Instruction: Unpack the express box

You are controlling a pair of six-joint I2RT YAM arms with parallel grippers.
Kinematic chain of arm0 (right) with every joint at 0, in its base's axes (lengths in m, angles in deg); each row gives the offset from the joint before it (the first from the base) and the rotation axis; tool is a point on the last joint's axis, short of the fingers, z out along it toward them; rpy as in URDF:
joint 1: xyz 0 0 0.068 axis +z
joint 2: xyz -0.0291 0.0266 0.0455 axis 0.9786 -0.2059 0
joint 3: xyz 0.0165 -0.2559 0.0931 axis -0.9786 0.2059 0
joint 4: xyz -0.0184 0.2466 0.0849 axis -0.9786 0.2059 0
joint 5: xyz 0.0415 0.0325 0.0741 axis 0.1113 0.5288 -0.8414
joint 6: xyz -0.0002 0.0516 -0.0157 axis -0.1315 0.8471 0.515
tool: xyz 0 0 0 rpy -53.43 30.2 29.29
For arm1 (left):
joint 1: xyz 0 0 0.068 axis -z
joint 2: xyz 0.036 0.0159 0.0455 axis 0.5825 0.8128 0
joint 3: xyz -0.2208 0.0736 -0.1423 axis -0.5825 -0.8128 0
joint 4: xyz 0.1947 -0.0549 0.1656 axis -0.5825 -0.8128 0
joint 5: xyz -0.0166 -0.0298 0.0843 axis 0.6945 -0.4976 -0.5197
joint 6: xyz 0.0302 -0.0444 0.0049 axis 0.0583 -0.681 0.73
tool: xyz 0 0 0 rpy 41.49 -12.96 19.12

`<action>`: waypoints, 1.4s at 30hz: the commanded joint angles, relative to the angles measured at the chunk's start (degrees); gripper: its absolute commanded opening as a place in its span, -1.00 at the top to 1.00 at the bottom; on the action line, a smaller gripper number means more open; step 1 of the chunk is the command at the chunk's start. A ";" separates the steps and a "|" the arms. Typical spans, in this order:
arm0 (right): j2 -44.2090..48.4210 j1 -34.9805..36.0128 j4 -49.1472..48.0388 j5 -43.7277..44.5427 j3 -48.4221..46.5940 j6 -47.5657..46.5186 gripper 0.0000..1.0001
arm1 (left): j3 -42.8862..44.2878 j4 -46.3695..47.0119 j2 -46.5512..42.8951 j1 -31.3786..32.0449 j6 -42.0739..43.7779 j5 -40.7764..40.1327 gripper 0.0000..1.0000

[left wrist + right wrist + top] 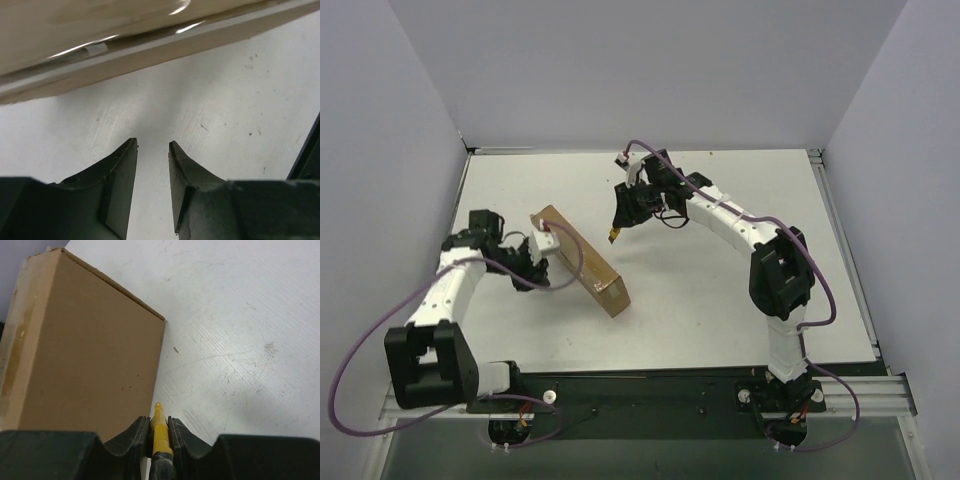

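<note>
Overhead, the express box [578, 262] stands on edge on the bench [720, 290], beside the left pincer [152, 145], which its wrist view shows released. The right wrist view shows the right pincer [159, 420] grasping a yellow knife [160, 435].

The box [85, 350] ahead of the right gripper [159, 420] is plain brown cardboard with zero print on it, just a paler, scuffed beige strip down its left edge. The knife [160, 432] between those jaws is bright yellow. The table [240, 315] is white with fine ribbed lines, a few grey scuffs and tiny dark specks. Both that gripper and the left gripper [152, 145] are matte black. Beyond the left jaws the box looks tan, with shiny white glare on the tape. The arms [730, 222] are white with black joints, the cables [360, 350] purple, and the walls [650, 70] pale lilac-grey.
</note>
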 commanded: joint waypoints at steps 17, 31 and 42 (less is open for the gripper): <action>-0.86 1.76 0.24 1.72 -4.80 -0.17 1.00 | -28.86 35.98 -14.16 34.13 18.27 -9.38 0.20; -2.88 -1.93 -0.20 4.27 -7.17 -1.04 1.00 | -20.35 63.48 12.55 46.88 7.02 -16.49 0.17; -2.28 -5.89 -3.27 22.18 -10.60 -2.45 1.00 | -12.17 47.57 14.43 46.98 9.57 -13.79 0.17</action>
